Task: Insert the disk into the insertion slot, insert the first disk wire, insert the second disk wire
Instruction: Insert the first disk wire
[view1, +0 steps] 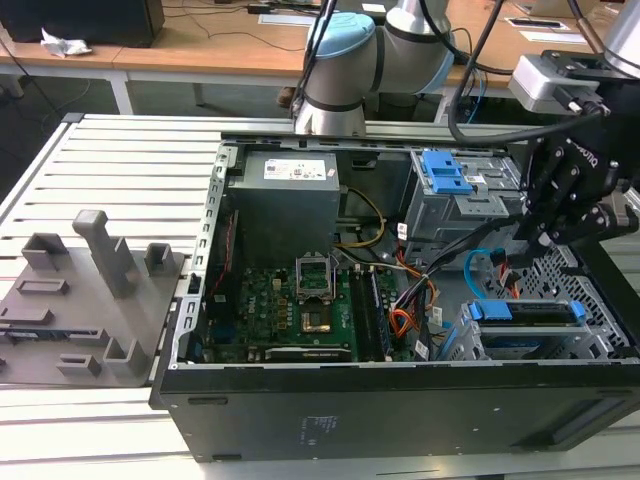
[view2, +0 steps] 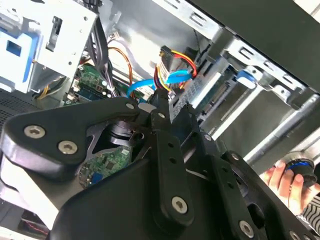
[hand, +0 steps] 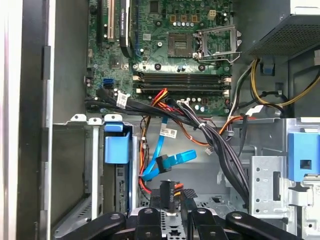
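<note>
The disk (view1: 528, 312) sits in its blue carrier inside the insertion slot (view1: 540, 345), a perforated silver cage at the case's front corner on the exterior view's right. In the first wrist view the carrier's blue tab (hand: 116, 147) sticks out of the cage (hand: 75, 170). My gripper (hand: 169, 212) hangs just behind the cage, part open over the black plug (hand: 168, 192) of the first disk wire (hand: 186, 192), a red-orange bundle. The second disk wire (hand: 159, 147), light blue, loops beside it with its blue plug (hand: 172, 161) free. In the second wrist view the gripper (view2: 161, 102) is close to the same plug (view2: 172, 62).
A taller grey bay with a blue latch (view1: 445, 172) stands behind the gripper (view1: 562, 215). Black cable bundles (hand: 220, 147) cross the gap towards the motherboard (view1: 290, 300). A person's hand (view2: 282, 181) holds a dark round object outside the case. A grey fixture plate (view1: 90, 300) lies on the exterior view's left.
</note>
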